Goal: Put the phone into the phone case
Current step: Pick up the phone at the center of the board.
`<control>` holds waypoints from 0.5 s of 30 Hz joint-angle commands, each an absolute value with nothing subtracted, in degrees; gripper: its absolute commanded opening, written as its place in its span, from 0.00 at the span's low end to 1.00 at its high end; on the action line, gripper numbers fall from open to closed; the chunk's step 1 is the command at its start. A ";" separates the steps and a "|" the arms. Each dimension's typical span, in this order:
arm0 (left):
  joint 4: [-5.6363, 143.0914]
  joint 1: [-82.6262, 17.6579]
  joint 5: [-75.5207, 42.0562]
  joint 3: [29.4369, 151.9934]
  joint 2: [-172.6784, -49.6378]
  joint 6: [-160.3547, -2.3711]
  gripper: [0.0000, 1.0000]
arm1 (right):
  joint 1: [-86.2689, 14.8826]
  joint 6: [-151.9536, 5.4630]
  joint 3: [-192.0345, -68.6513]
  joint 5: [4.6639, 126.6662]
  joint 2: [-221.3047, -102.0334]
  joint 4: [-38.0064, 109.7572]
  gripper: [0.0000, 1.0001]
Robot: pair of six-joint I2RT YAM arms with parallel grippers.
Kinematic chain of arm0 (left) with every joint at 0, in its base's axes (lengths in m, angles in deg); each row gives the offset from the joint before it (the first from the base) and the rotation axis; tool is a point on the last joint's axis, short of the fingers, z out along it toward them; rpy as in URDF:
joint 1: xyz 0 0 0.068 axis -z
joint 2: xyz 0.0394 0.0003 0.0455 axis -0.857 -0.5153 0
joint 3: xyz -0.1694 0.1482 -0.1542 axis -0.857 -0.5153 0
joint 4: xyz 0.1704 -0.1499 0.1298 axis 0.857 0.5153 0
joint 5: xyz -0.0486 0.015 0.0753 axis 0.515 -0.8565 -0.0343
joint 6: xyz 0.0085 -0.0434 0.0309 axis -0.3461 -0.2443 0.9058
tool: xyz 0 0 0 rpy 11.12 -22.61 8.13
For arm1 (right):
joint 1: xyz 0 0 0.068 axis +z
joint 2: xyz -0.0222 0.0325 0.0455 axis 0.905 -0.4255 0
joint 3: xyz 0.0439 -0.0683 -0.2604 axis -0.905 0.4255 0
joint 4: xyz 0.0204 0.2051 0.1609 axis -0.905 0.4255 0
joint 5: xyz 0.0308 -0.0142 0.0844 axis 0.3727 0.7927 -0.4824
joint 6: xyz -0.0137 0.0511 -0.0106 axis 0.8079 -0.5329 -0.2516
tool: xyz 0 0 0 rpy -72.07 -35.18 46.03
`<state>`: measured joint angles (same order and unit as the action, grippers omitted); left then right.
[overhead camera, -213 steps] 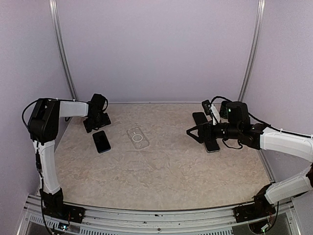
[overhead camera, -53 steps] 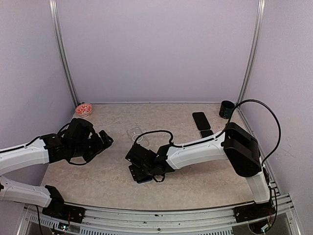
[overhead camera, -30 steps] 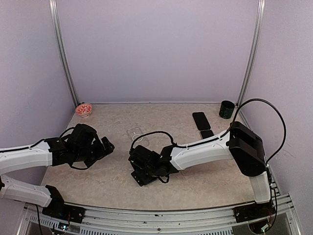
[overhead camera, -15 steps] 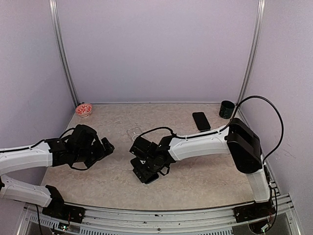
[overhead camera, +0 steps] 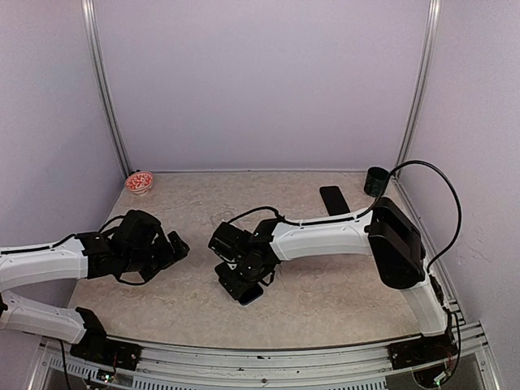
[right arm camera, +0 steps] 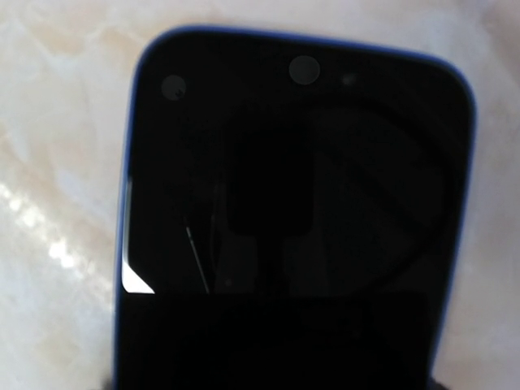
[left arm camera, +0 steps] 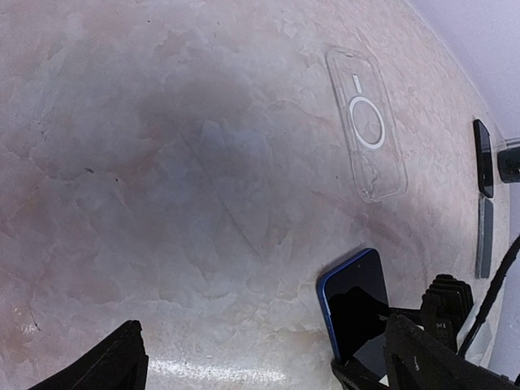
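The blue-edged black phone (left arm camera: 355, 302) lies on the marbled desk (overhead camera: 341, 284), apart from the clear plastic phone case (left arm camera: 366, 134), not yet inserted; right hand (overhead camera: 242, 280) covers it, grip unclear; left hand (overhead camera: 172, 245) gapes wide, empty

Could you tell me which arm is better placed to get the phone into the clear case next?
The right. The right claw hangs directly over the blue phone, which fills its wrist view, with the clear case close by. The left claw stands open off to the side, touching nothing.

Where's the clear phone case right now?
Left wrist view shows the case lying flat and empty near the middle of the table, a little apart from the blue phone.
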<state>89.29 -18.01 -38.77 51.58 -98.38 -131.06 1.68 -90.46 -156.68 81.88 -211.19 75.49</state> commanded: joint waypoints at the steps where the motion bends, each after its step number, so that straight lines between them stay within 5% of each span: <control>1: 88.31 -17.91 -39.05 51.06 -99.25 -130.97 0.99 | 1.77 -89.00 -156.75 82.69 -214.73 80.70 0.76; 15: 79.62 -20.04 -29.48 50.81 -106.47 -127.88 0.99 | 3.91 -83.47 -143.86 87.83 -202.66 65.49 0.74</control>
